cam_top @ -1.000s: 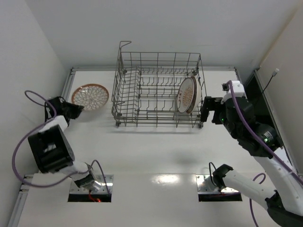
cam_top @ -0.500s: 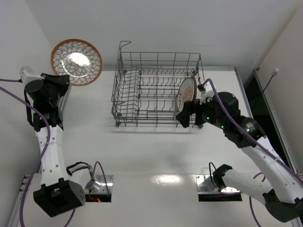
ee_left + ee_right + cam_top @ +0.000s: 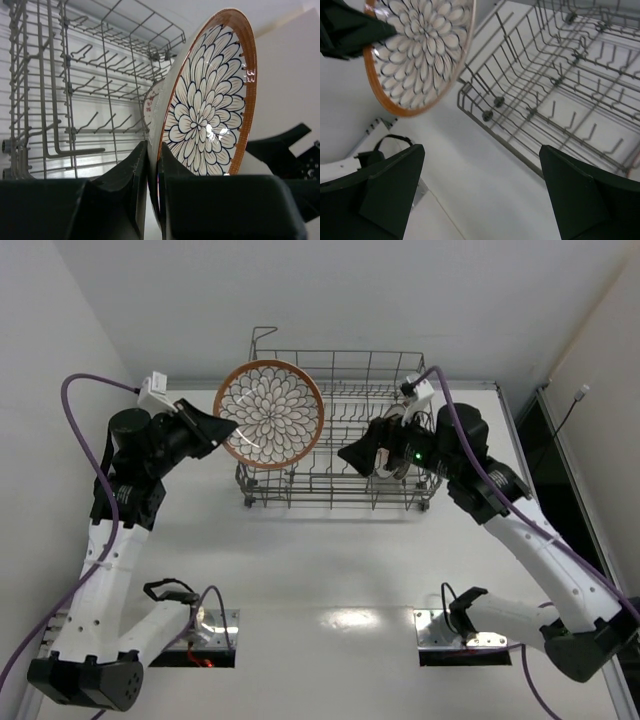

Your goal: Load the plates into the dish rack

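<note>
Here, petal plate (image 3: pixel 205 120) stands clamped inside left claw (image 3: pixel 152 152).

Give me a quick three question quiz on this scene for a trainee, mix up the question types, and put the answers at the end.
1. True or false: the left gripper is clamped on the edge of the brown-rimmed, petal-patterned round ceramic plate.
2. Pick one. The right gripper is: A) shut on a plate, B) open and empty over the grey wire dish rack, C) resting on the table.
3. Short answer: is the held plate seated between the rack's tines yet?

Key: 1 true. 2 B. 3 no, it is held in the air at the rack's left end.
</note>
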You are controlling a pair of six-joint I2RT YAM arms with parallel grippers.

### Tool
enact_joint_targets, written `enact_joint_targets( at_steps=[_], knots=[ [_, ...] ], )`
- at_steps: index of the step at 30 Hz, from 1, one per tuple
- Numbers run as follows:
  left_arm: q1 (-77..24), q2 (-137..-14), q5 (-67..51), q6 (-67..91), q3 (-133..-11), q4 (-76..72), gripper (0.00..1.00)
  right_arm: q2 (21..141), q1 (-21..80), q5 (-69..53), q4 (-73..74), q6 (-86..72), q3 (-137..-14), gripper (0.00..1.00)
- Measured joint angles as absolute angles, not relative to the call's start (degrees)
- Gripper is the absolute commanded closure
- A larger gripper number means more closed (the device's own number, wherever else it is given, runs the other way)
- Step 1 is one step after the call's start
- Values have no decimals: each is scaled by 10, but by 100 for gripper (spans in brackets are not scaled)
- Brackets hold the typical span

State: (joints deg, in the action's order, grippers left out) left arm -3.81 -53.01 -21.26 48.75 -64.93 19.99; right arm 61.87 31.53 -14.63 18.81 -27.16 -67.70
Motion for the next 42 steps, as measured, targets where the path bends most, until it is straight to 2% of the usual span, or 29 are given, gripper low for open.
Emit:
enact_joint_targets(
  at_steps=[13, 16, 19, 20, 22, 23, 25, 31, 33, 35, 36, 37, 38, 40, 42],
  knots=[
    [-98, -536, -206, 454, -655, 260, 100, 726, 272, -297, -58, -435, -607, 0],
    [-107, -540, -208, 455, -655, 264, 100, 748, 266, -317, -85, -461, -607, 13],
    [-121, -548, -211, 455, -659, 267, 100, 756, 262, -330, -98, -478, -607, 37],
    [-128, -551, -211, 455, -660, 267, 100, 758, 260, -333, -104, -483, -607, 50],
    [-138, -557, -212, 456, -660, 267, 100, 759, 256, -337, -109, -491, -607, 64],
    [-146, -560, -212, 456, -660, 269, 100, 759, 256, -338, -111, -496, -607, 85],
    [-156, -566, -212, 454, -662, 274, 100, 758, 254, -329, -101, -497, -607, 100],
    [-189, -585, -195, 445, -670, 277, 100, 756, 246, -288, -7, -480, -628, 100],
    [-200, -594, -186, 448, -670, 276, 95, 750, 245, -272, 44, -461, -651, 100],
    [-211, -599, -180, 455, -670, 267, 50, 739, 245, -248, 98, -435, -678, 100],
    [-218, -601, -179, 455, -670, 257, 35, 732, 245, -226, 133, -417, -693, 100],
    [-225, -600, -175, 458, -670, 247, 27, 725, 246, -207, 166, -401, -708, 100],
    [-231, -600, -172, 460, -670, 237, 6, 719, 245, -188, 201, -387, -723, 100],
    [-241, -599, -165, 461, -670, 225, 0, 714, 244, -147, 268, -357, -753, 100],
    [-249, -599, -158, 463, -670, 217, 0, 713, 244, -117, 308, -338, -789, 100]
  ],
)
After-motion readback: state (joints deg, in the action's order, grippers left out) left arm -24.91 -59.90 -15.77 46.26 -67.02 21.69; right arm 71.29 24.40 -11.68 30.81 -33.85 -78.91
